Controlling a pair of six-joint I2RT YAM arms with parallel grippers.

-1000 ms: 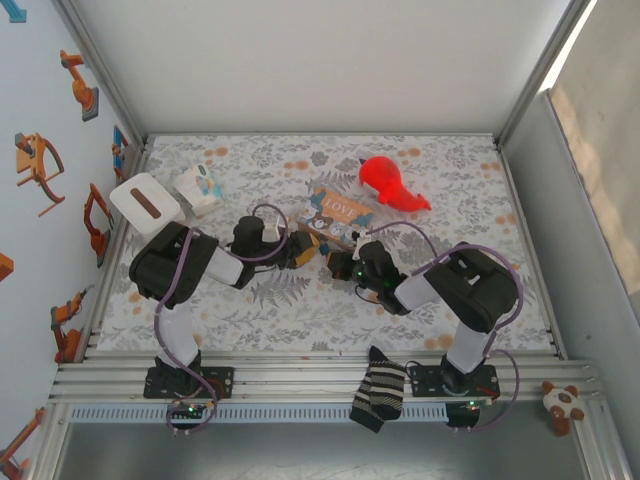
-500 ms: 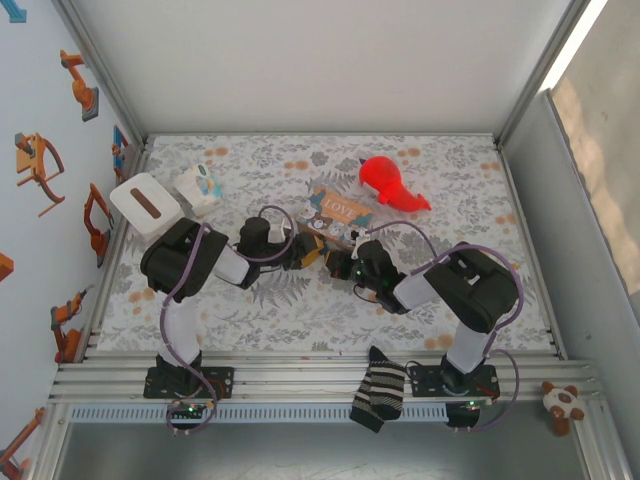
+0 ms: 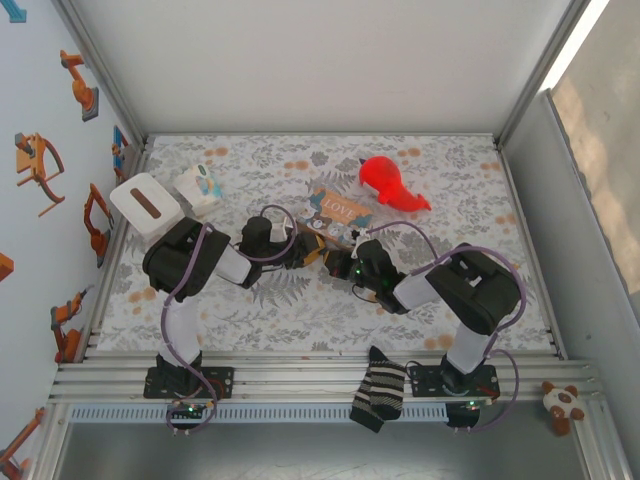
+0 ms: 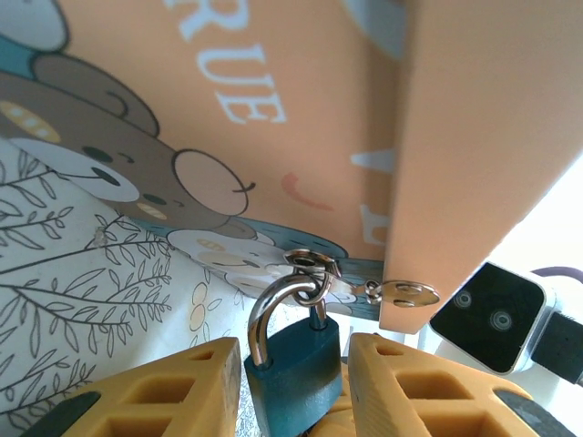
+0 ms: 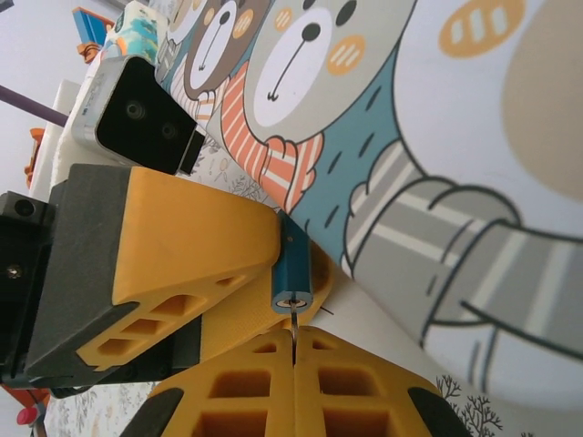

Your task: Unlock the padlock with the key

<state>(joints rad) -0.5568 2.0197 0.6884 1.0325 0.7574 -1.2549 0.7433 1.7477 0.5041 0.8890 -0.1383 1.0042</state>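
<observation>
The key [image 5: 293,330], pinched in the clenched right gripper [image 5: 293,350], is best kept square to the keyhole and eased in while the padlock [image 4: 293,369], small, teal-blue, silver-shackled and hung on the LOVE tin's [image 4: 273,109] clasp, is steadied by the left gripper [image 4: 293,346], whose jaws flank it, though whether they are clamped cannot be told.

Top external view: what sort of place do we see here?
Most likely a robotics lab test cell, not a home. A left arm and a right arm are bolted to an aluminium rail, plain wall panels enclose the table, and robot-arm stickers decorate the left wall.
</observation>
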